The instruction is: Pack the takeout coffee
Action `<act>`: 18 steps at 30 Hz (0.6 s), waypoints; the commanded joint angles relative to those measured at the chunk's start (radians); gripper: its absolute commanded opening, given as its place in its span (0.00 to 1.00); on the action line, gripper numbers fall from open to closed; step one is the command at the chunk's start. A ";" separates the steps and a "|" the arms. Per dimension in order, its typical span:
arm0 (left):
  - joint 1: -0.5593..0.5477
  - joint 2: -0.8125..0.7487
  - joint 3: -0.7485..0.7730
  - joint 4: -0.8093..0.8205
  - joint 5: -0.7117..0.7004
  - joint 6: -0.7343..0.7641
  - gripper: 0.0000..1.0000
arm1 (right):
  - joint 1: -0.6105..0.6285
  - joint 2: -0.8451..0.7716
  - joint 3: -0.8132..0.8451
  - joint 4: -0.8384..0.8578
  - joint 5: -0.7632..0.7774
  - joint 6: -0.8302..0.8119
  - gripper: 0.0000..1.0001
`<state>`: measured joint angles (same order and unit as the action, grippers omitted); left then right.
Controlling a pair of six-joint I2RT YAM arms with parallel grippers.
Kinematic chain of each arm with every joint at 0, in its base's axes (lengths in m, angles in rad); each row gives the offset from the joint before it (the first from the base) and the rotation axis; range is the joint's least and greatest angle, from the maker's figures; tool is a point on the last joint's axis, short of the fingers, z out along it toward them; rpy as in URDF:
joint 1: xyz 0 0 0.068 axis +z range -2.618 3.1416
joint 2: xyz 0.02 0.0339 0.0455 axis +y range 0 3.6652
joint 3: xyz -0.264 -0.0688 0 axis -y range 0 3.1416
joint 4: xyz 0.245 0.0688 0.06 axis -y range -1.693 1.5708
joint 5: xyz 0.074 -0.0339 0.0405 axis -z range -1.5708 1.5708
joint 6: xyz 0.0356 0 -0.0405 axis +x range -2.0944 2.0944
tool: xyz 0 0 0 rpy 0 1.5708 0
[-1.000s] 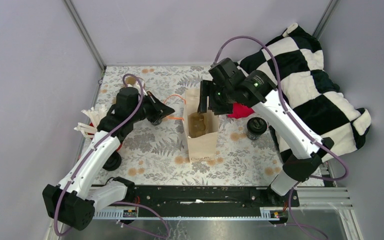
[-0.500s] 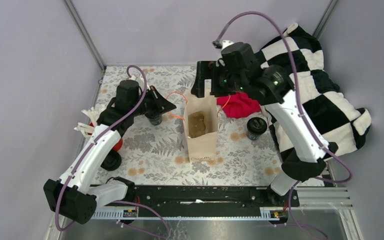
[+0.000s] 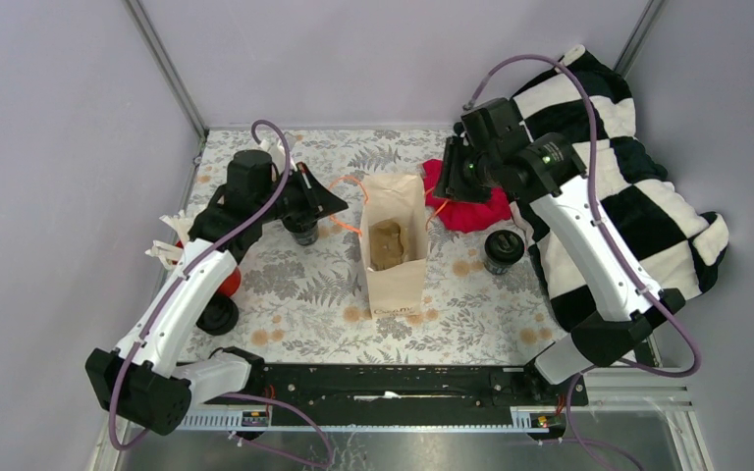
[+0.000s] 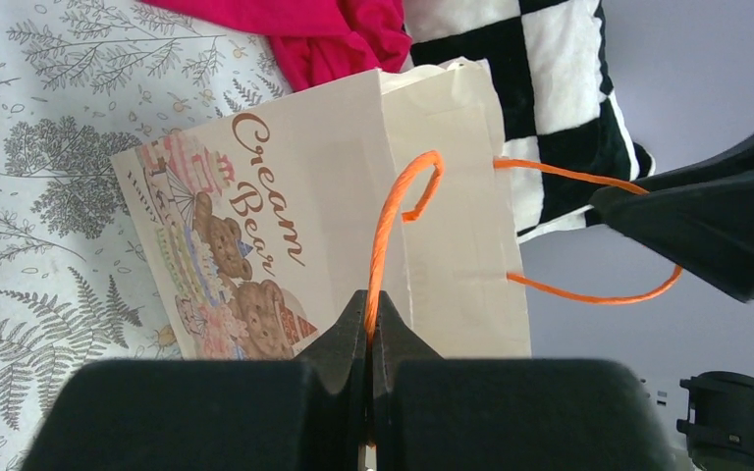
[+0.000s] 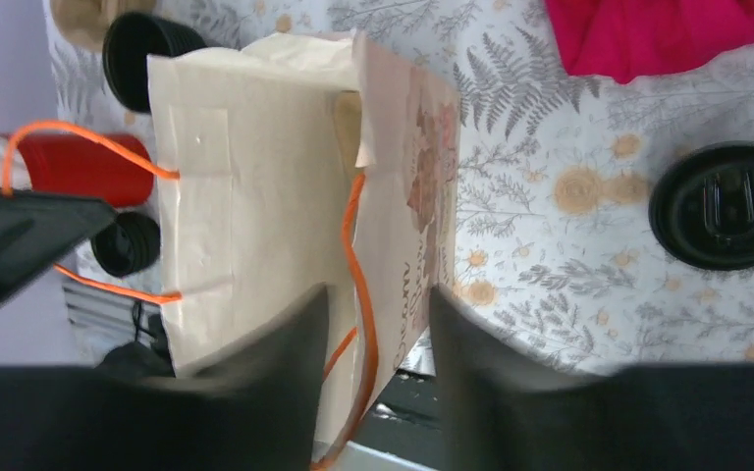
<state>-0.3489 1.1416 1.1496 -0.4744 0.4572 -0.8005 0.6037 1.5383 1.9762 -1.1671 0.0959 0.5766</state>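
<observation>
Bag held by one handle: the left claw [image 4: 368, 316] is clenched on an orange handle [image 4: 393, 211] of the paper bag [image 3: 394, 287].
The right claw [image 5: 373, 299] is spread apart, the other handle [image 5: 358, 255] running ungripped between its fingers. The bag stands upright, mouth open. The lidded black coffee cup [image 3: 503, 251] sits outside it on the floral tablecloth [image 3: 295, 294], to the bag's right, near the red cloth [image 3: 471, 208] and the checkered blanket [image 3: 609, 177].
</observation>
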 commanded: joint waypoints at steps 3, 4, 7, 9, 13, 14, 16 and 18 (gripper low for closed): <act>0.005 -0.008 0.134 0.047 0.050 0.044 0.00 | 0.005 -0.081 -0.055 0.228 -0.268 -0.018 0.00; 0.006 -0.015 0.153 0.051 0.049 0.044 0.00 | 0.004 -0.114 -0.084 0.284 -0.309 -0.029 0.00; 0.005 -0.019 0.216 0.080 0.053 0.011 0.00 | 0.004 -0.213 -0.178 0.446 -0.392 -0.035 0.00; 0.005 -0.010 0.265 0.097 0.060 -0.033 0.00 | 0.005 -0.241 -0.184 0.483 -0.407 -0.028 0.00; 0.005 -0.002 0.305 0.050 0.039 -0.063 0.00 | 0.005 -0.225 -0.153 0.407 -0.369 -0.026 0.00; 0.005 -0.006 0.296 0.035 0.024 -0.062 0.00 | 0.004 -0.217 -0.161 0.379 -0.355 -0.020 0.00; 0.006 -0.021 0.246 -0.006 -0.024 -0.055 0.00 | 0.004 -0.216 -0.215 0.368 -0.353 -0.006 0.00; 0.007 -0.023 0.164 -0.047 -0.040 -0.039 0.00 | 0.005 -0.221 -0.316 0.370 -0.358 -0.010 0.00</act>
<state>-0.3489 1.1297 1.4090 -0.4541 0.4656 -0.8425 0.6041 1.2930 1.7859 -0.7891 -0.2493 0.5682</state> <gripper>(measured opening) 0.006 0.021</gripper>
